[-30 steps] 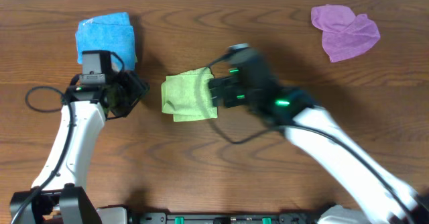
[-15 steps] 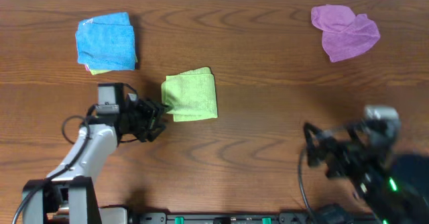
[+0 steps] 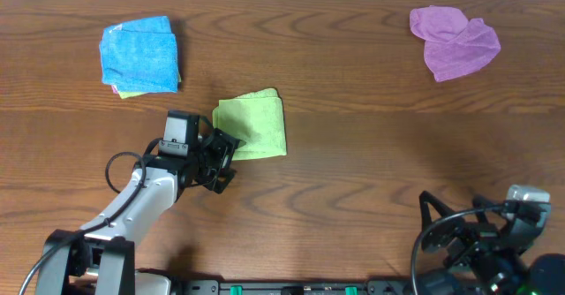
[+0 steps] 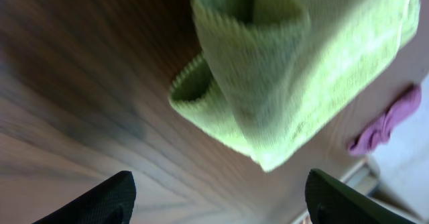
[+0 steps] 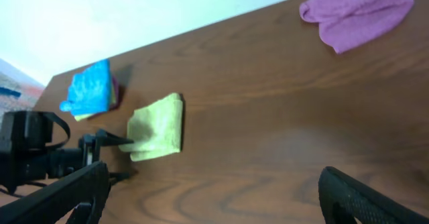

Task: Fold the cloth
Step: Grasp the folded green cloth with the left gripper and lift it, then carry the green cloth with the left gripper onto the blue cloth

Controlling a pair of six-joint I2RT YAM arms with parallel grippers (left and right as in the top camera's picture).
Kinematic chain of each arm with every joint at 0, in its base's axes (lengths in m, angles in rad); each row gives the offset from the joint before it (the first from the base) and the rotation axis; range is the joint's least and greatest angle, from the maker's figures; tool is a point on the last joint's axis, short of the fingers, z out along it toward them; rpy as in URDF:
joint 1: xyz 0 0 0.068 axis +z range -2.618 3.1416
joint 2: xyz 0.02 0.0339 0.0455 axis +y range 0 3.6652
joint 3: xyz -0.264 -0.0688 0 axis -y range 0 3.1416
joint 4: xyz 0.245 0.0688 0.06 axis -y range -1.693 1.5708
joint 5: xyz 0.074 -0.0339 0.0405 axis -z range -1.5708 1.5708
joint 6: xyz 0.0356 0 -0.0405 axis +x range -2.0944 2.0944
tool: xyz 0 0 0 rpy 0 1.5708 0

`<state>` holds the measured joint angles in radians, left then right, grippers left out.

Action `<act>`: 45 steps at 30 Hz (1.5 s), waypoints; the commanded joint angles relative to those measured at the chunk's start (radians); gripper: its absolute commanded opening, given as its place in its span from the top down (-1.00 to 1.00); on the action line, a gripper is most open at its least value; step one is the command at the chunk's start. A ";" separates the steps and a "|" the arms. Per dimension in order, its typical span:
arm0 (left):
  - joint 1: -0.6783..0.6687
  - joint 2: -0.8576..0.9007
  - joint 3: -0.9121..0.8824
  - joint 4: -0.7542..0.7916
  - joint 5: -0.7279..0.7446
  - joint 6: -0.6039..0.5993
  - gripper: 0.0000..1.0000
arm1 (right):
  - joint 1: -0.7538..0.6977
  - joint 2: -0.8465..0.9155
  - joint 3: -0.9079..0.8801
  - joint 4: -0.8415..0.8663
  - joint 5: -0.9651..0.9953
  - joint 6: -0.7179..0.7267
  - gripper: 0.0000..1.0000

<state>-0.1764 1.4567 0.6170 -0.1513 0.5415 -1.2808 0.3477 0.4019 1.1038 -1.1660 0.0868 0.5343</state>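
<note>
The cloth point(image 3: 251, 124) is found a little left of the middle of the worktop point(image 3: 371, 162), lying flat as a compact rectangle. In the left wrist view it is seen to be doubled over, with stacked layers and a rounded fold edge turned towards the camera. From this it may be judged that at least one fold has been made (whether another is wanted cannot be told from the pictures).

The left gripper point(image 3: 226, 158) is held low, just beside the cloth's near-left corner, with its fingers spread and nothing caught between them. Whether a fingertip touches the fabric cannot be made out from above. This placement is judged to suit either a release or a fresh reach for that corner.

The right gripper point(image 3: 439, 229) is kept well apart at the near-right edge, its fingers spread wide and empty. The working area is thereby left unobstructed.

A blue cloth point(image 3: 139, 54) is set at the far left and a crumpled purple cloth point(image 3: 455, 39) at the far right, both clear of the work.

No container is to be seen in any view, so nothing is held in one.
</note>
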 commanded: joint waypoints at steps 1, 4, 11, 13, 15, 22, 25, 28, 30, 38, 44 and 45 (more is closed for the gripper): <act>-0.003 -0.004 -0.007 0.000 -0.085 -0.026 -0.66 | -0.011 0.000 -0.007 -0.040 0.018 0.011 -0.99; -0.004 0.006 -0.007 0.006 -0.104 -0.025 -0.66 | -0.011 0.000 -0.007 -0.069 0.008 -0.048 -0.99; -0.048 0.100 -0.007 0.109 -0.062 -0.073 -0.67 | -0.010 -0.013 -0.007 -0.078 -0.005 -0.141 -0.99; -0.061 0.122 -0.007 0.146 -0.064 -0.093 -0.67 | -0.010 -0.027 -0.007 -0.082 0.000 -0.147 -0.99; -0.066 0.141 -0.007 0.172 -0.072 -0.112 -0.67 | -0.010 -0.045 -0.007 -0.088 0.003 -0.146 -0.99; -0.066 0.204 -0.007 0.235 -0.108 -0.140 0.07 | -0.010 -0.057 -0.007 -0.092 0.003 -0.116 -0.98; -0.066 0.243 -0.007 0.301 -0.134 -0.132 0.32 | -0.010 -0.057 -0.007 -0.092 0.003 -0.116 -0.98; -0.066 0.290 -0.007 0.371 -0.133 -0.101 0.72 | -0.010 -0.057 -0.007 -0.092 0.003 -0.116 -0.98; -0.066 0.310 -0.006 0.418 -0.133 -0.059 0.88 | -0.010 -0.057 -0.007 -0.091 0.003 -0.116 -0.99; -0.003 0.304 0.137 0.480 -0.049 0.129 0.88 | -0.010 -0.057 -0.007 -0.091 0.011 -0.116 -0.99; 0.065 0.301 0.562 -0.060 -0.108 0.351 0.88 | -0.010 -0.057 -0.007 -0.091 0.041 -0.116 -0.99; 0.076 0.302 0.628 -0.125 -0.138 0.376 0.88 | -0.010 -0.057 -0.007 -0.091 0.041 -0.116 -0.99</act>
<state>-0.1265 1.7622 1.0878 -0.1879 0.4694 -1.0492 0.3477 0.3492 1.1011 -1.2579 0.1059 0.4164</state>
